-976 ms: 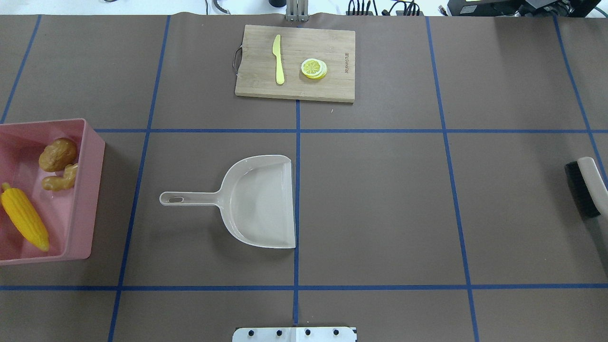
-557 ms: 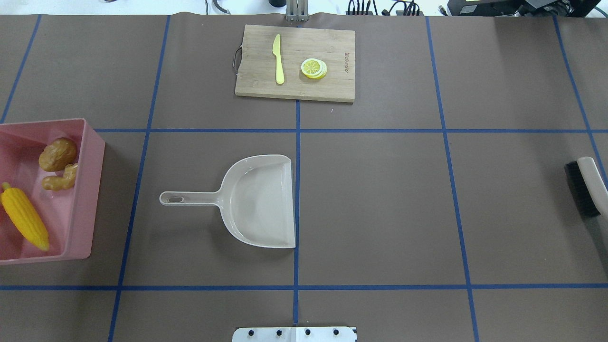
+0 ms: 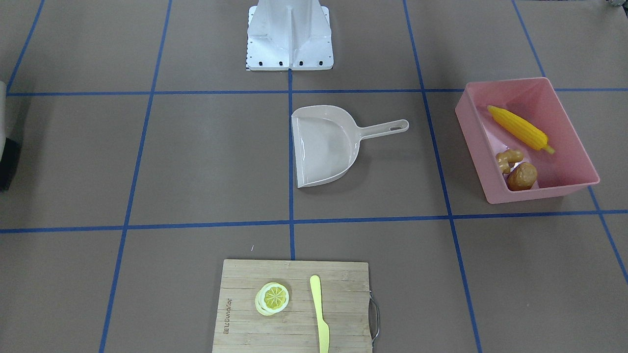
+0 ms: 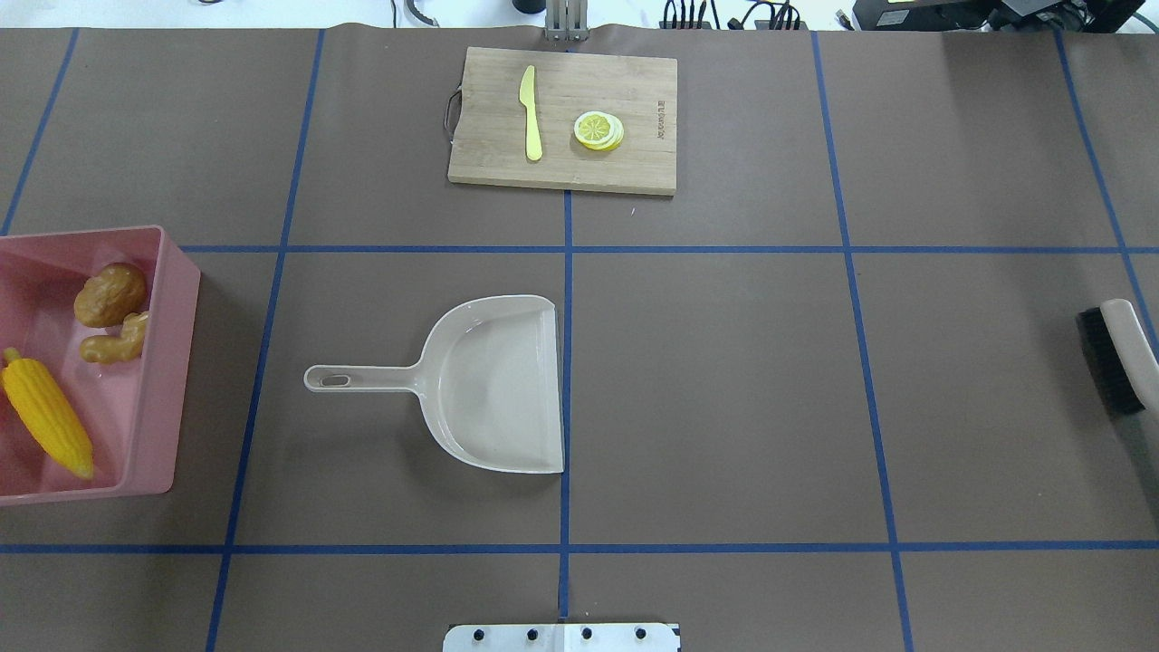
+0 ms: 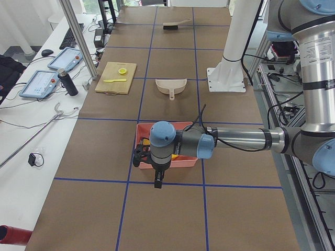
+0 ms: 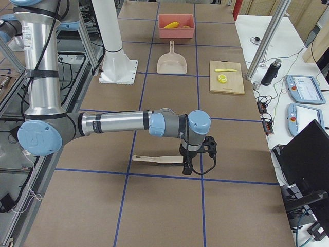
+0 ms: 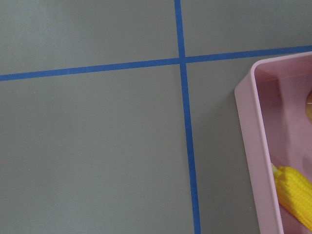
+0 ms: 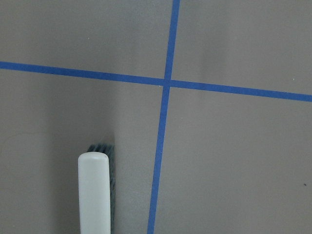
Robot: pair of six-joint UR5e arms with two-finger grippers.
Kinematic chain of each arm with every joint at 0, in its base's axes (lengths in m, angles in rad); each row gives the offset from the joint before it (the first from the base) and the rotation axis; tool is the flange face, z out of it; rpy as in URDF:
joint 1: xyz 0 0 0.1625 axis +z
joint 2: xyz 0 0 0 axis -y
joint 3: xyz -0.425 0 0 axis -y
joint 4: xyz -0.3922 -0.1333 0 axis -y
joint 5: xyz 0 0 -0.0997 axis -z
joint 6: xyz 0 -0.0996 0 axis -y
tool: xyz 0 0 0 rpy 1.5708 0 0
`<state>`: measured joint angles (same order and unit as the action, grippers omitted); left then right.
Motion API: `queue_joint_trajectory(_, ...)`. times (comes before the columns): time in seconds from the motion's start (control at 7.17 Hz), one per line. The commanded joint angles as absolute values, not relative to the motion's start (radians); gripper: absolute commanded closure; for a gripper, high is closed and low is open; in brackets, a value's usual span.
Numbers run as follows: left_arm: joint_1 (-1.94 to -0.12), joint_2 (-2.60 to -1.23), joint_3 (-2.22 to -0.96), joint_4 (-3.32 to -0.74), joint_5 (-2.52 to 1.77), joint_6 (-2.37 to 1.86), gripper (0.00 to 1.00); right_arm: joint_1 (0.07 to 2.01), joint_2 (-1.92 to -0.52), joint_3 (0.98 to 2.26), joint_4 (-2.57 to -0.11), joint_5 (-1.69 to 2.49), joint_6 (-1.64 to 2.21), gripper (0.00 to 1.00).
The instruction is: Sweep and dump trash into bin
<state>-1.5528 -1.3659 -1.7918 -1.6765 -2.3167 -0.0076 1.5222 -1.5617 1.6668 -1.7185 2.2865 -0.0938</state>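
The pink bin (image 4: 172, 362) sits at the table's left end and holds the trash: a yellow corn cob (image 4: 45, 417), a brown potato (image 4: 109, 294) and a tan ginger root (image 4: 116, 344). The front-facing view shows the bin (image 3: 471, 137) with corn (image 3: 520, 128), ginger (image 3: 508, 159) and potato (image 3: 521, 175) inside. My left gripper (image 5: 157, 180) hangs beside the bin's outer end and shows only in the left side view, so I cannot tell its state. My right gripper (image 6: 187, 167) hovers by the brush (image 6: 157, 159) and shows only in the right side view, state unclear.
A beige dustpan (image 4: 489, 380) lies at the table's middle, handle toward the bin. The brush (image 4: 1118, 358) lies at the right edge. A wooden cutting board (image 4: 579, 91) at the back carries a yellow knife (image 4: 531, 113) and a lemon slice (image 4: 598, 130).
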Motion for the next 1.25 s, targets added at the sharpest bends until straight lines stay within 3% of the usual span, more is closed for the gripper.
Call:
queue_joint_trajectory(0.0,-1.552,-1.365,-1.796,-1.677,-2.316,-0.006,0.01,1.522,-1.562,1.664,-1.709,2.287,-0.094,0.0)
queue_joint_trajectory(1.11,-1.552,-1.358,-1.799,-1.672,-2.375,-0.011,0.01,1.522,-1.568,1.651,-1.664,2.287,-0.094,0.0)
